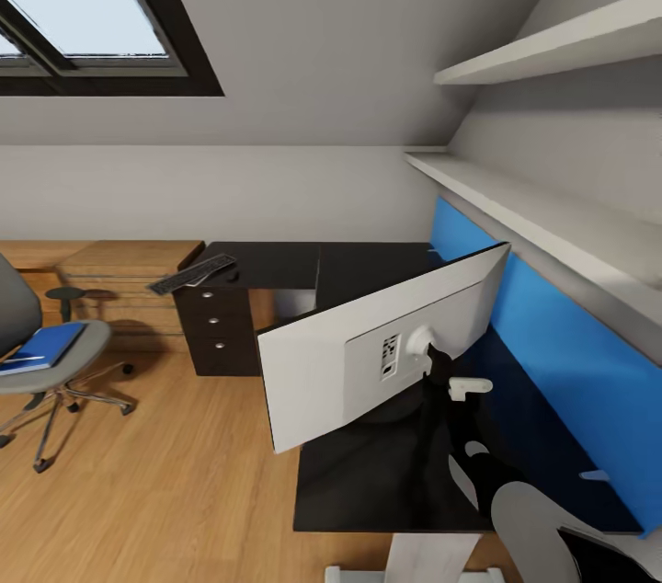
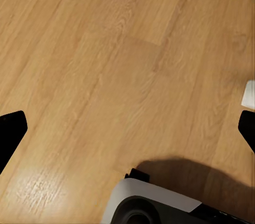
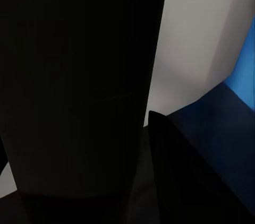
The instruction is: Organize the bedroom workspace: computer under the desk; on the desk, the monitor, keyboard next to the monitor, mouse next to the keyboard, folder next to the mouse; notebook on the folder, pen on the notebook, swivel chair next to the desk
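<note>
The monitor [image 1: 368,353] stands on the near wing of the black desk [image 1: 368,473], its white back turned toward me and its screen angled away. My right gripper [image 1: 432,362] reaches in behind it and is shut on the monitor's dark stand [image 3: 74,75]. The keyboard [image 1: 193,273] lies at the desk's far left end, overhanging the edge above the drawer unit [image 1: 216,325]. The swivel chair [image 1: 55,371] stands at the left on the floor, apart from the desk, with the blue folder [image 1: 41,348] on its seat. My left gripper [image 2: 127,131] hangs open over the wood floor [image 2: 106,65].
A light-wood chest of drawers [image 1: 129,275] stands by the far wall. A blue wall panel [image 1: 570,335] and two white shelves [image 1: 515,197] run along the desk's right side. My own base [image 2: 154,203] sits below the left gripper.
</note>
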